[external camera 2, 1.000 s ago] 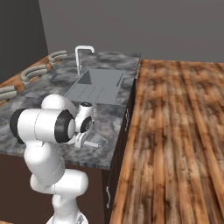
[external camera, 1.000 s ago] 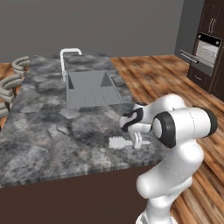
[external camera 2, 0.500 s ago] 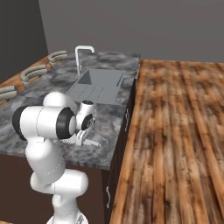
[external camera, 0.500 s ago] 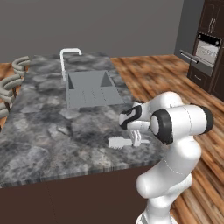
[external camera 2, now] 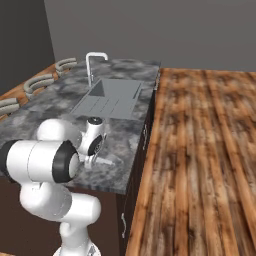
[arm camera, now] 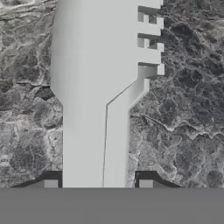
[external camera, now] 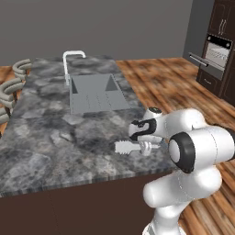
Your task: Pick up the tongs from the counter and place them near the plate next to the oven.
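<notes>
One pair of tongs point(external camera: 127, 147) is seen lying near the front edge of the dark marbled surface point(external camera: 55, 128), in front of the single grey sink point(external camera: 95, 93) and its one white tap point(external camera: 71, 62). The pincer point(external camera: 147, 148) is open around the handle end of the tongs, with the scalloped tips pointing away from the arm. In the hand view the tongs point(arm camera: 98, 92) are seen between the two finger tips point(arm camera: 50, 183), running up from the bottom; their far end is cut off at the top edge. From the right base view the pincer point(external camera 2: 93, 161) is largely hidden behind the arm, and little of the tongs can be made out there. One oven point(external camera: 215, 54) is set in dark cabinetry far off at the right, partly cut off. Several curved chair backs point(external camera: 13, 85) are cut off at the left edge.
</notes>
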Controlling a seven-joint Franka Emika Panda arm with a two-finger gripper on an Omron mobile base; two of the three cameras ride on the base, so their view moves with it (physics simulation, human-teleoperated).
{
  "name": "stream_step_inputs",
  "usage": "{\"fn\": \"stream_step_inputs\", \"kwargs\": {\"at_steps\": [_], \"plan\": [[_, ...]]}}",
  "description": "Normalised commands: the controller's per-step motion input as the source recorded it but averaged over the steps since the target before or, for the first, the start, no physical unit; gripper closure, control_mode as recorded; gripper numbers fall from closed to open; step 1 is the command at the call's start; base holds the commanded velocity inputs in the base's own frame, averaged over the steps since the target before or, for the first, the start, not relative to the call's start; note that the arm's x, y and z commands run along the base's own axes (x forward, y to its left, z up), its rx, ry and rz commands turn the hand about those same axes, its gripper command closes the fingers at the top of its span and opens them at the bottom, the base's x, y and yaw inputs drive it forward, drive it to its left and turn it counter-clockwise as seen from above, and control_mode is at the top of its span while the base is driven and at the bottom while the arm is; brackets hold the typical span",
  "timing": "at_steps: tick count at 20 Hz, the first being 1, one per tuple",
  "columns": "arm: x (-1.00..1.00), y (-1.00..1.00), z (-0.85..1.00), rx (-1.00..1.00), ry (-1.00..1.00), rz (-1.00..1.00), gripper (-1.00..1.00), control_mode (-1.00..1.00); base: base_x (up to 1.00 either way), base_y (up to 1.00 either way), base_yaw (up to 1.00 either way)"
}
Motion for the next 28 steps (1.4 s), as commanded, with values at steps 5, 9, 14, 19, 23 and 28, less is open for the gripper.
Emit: {"fn": "stream_step_inputs", "kwargs": {"at_steps": [5,9,14,19,23,28], "plan": [[-0.36,0.00,0.68,0.00,-0.29,-0.07,1.00,-1.00,0.00,0.00,0.00],[-0.16,-0.02,0.89,0.00,-0.17,-0.12,1.00,-1.00,0.00,0.00,0.00],[-0.03,-0.09,0.95,0.05,-0.02,-0.17,1.00,-1.00,0.00,0.00,0.00],[-0.06,-0.18,0.89,0.13,0.02,-0.24,1.00,-1.00,0.00,0.00,0.00],[-0.02,-0.14,0.73,0.14,0.08,-0.35,1.00,-1.00,0.00,0.00,0.00],[0.00,-0.12,0.64,0.16,0.09,-0.44,1.00,-1.00,0.00,0.00,0.00]]}}
